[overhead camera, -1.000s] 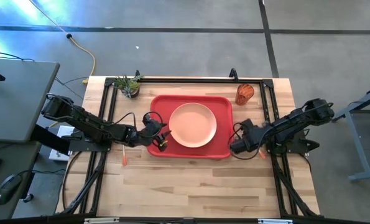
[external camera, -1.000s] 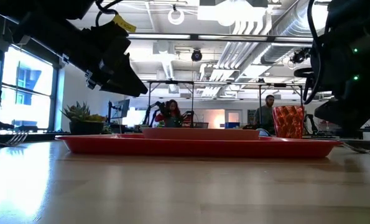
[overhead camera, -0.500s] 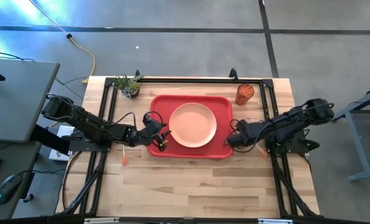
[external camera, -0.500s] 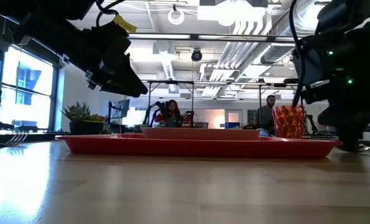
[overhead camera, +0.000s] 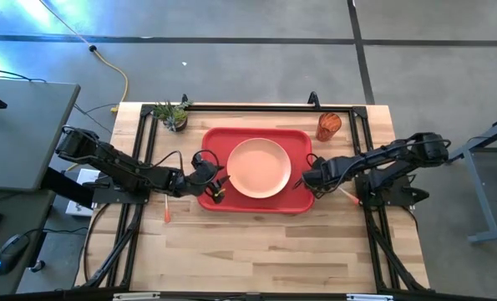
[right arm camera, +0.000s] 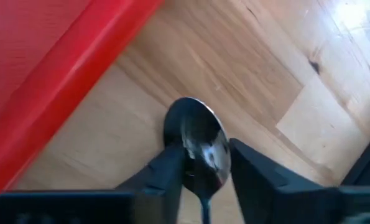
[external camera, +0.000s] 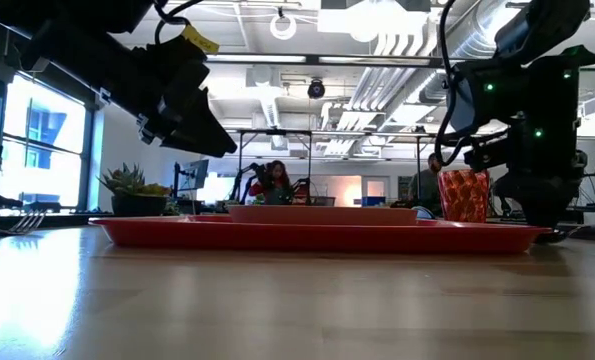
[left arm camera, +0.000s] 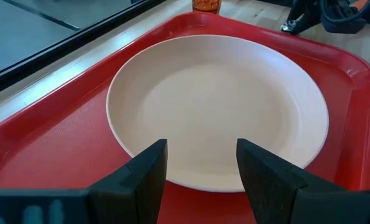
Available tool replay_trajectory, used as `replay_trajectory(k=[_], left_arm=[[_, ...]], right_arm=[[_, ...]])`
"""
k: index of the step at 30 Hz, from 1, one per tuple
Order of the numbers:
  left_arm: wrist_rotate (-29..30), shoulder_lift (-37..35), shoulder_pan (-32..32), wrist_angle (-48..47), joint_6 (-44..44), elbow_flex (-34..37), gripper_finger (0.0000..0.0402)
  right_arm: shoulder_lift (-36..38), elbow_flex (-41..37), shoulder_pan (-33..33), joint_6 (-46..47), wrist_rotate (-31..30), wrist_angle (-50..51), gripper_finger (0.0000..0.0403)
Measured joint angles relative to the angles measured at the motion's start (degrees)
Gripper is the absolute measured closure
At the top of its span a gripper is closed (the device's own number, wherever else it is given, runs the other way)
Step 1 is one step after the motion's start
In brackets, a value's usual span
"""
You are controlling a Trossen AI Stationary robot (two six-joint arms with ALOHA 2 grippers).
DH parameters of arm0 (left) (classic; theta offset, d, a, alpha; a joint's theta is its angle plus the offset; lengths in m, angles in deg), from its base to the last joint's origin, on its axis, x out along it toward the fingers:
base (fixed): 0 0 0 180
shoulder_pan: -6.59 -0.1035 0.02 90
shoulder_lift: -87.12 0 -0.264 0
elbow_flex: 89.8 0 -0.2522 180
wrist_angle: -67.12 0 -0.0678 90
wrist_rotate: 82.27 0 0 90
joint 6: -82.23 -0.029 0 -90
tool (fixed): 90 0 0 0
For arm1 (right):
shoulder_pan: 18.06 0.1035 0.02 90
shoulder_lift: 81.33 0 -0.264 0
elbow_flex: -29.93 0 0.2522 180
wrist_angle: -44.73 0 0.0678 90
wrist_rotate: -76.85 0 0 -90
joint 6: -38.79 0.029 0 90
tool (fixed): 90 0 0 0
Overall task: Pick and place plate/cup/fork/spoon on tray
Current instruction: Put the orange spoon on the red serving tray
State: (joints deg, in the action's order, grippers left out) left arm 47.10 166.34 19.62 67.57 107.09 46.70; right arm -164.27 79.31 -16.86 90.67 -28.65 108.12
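Right gripper [overhead camera: 308,178], closing around the silver-bowled, orange-handled spoon [right arm camera: 197,146], has advanced left to the red rectangular tray's [overhead camera: 302,201] right rim.

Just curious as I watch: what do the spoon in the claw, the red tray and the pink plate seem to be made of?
The spoon, between the right claw's still-parted fingers, looks like polished metal: its bowl mirrors light. The tray seems glossy plastic, uniformly red with soft highlights. The plate looks matte, probably plastic or melamine; its even peach surface leaves that open.

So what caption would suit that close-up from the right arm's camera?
Right gripper closing around the spoon above the wooden table, beside the red tray rim.
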Motion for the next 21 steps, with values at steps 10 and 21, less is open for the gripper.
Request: replay_trajectory(k=[10,21], left_arm=[[-0.04,-0.02,0.00,-0.60,0.55,-0.02,0.0218],[-0.83,0.00,-0.31,-0.78,0.50,-0.02,0.0218]], right_arm=[[0.53,-0.08,0.67,3.14,-0.51,1.77,0.0389],[16.94,-0.28,9.85,15.54,-15.72,5.50,0.0403]])
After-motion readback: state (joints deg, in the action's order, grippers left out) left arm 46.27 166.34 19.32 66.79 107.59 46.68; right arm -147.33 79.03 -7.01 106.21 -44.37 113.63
